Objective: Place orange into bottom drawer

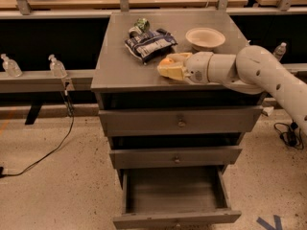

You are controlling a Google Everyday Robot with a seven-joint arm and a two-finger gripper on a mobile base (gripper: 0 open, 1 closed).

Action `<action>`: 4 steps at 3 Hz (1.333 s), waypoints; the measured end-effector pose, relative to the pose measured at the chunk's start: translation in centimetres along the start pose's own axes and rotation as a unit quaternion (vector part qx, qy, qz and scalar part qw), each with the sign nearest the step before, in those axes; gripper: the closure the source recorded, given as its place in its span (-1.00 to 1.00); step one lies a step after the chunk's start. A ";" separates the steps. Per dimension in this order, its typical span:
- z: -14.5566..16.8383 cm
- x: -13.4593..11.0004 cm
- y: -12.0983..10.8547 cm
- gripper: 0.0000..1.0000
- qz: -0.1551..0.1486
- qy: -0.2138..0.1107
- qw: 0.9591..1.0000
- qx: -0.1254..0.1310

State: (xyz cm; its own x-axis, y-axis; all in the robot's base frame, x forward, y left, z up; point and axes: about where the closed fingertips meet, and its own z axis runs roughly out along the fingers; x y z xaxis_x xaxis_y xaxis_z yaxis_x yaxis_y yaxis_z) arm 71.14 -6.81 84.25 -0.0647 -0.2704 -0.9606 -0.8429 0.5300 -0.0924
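The orange (167, 60) sits on the grey cabinet top (115, 56), right of centre, mostly covered by my gripper (169, 65). The gripper's pale yellow fingers (168, 72) reach in from the right and sit around the orange. The white arm (249, 71) stretches off to the right. The bottom drawer (175, 195) is pulled open below and looks empty. The two upper drawers (180, 121) are closed.
A dark blue chip bag (149, 42) and a small green can (142, 25) lie on the cabinet top behind the gripper. An off-white bowl (205, 37) stands at the back right. Clear bottles (56, 66) stand on a ledge to the left. Cables lie on the floor.
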 end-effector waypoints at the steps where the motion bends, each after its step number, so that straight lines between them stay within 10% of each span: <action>1: 0.9 -4.3 -0.3 1.00 0.006 -0.076 0.997 -0.029; 3: -0.6 -16.1 0.5 1.00 -0.071 -0.114 0.987 -0.088; 4: -0.6 -16.1 0.5 1.00 -0.071 -0.114 0.987 -0.088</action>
State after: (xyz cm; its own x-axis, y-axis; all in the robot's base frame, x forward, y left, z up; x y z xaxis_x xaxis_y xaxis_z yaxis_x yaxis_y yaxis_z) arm 71.42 -2.61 99.85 0.1648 -0.1333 -0.9773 -0.9162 0.3463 -0.2017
